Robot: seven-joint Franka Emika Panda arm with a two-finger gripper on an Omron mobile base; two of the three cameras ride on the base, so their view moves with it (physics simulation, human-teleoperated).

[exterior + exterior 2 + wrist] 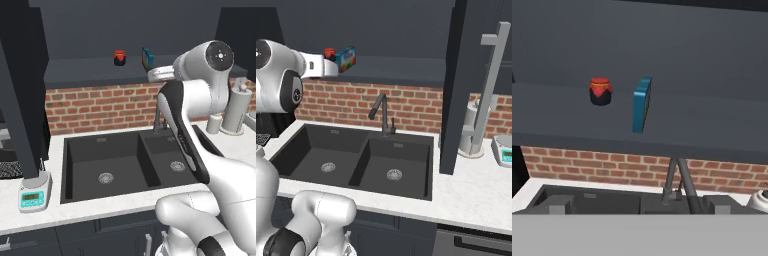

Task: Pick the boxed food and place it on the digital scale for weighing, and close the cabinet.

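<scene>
The boxed food [642, 104] stands on edge on the open cabinet's [30, 75] lower shelf, near the shelf's front edge, with a red-lidded jar [600, 91] close beside it and a little further back. The arm is raised toward that shelf; its hand [641, 205] is spread wide and holds nothing, facing the box without touching it. Below, a faucet [382, 114] rises behind the dark double sink [90, 150]. The digital scale [35, 194] sits on the desk [471, 185] beside the sink, at the foot of the open cabinet door.
</scene>
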